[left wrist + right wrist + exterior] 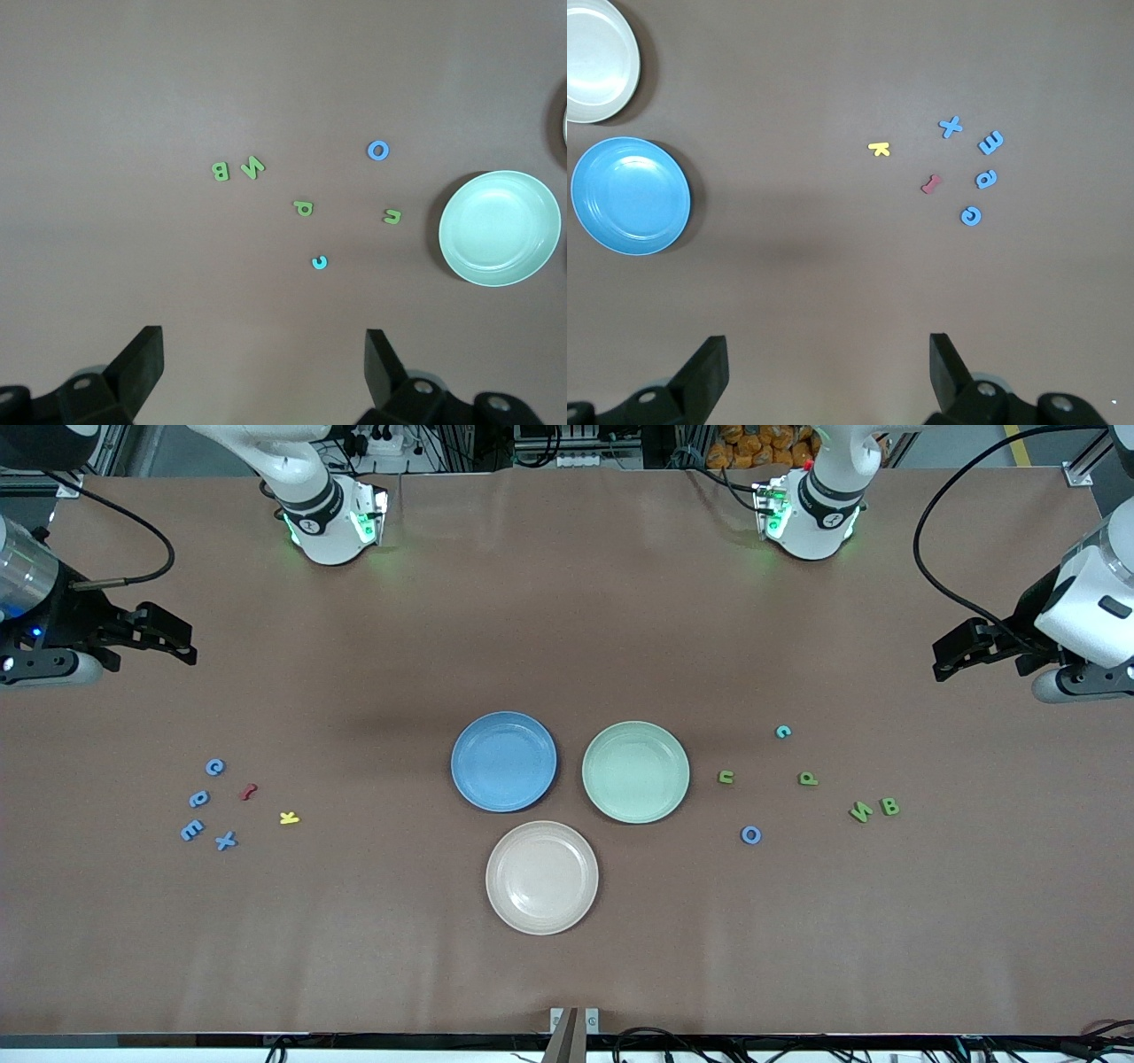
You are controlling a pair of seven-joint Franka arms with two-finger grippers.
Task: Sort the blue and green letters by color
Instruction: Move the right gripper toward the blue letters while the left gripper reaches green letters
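Four blue letters lie toward the right arm's end: C (214, 766), P (199, 799), E (191, 830), X (226, 841); the right wrist view shows the same X (950, 127) and C (970, 215). Green letters n (726, 777), P (807, 779), N (860, 811) and B (889, 807) lie toward the left arm's end, with a blue O (750, 834) and a cyan c (782, 732). My right gripper (186, 642) (828, 354) and left gripper (939, 660) (264, 354) hang open and empty above the table's ends, well away from the letters.
Three plates sit mid-table: blue (503, 761), pale green (635, 771) beside it, and beige (541, 877) nearer the front camera. A red squiggle (249, 791) and a yellow K (289, 817) lie among the blue letters.
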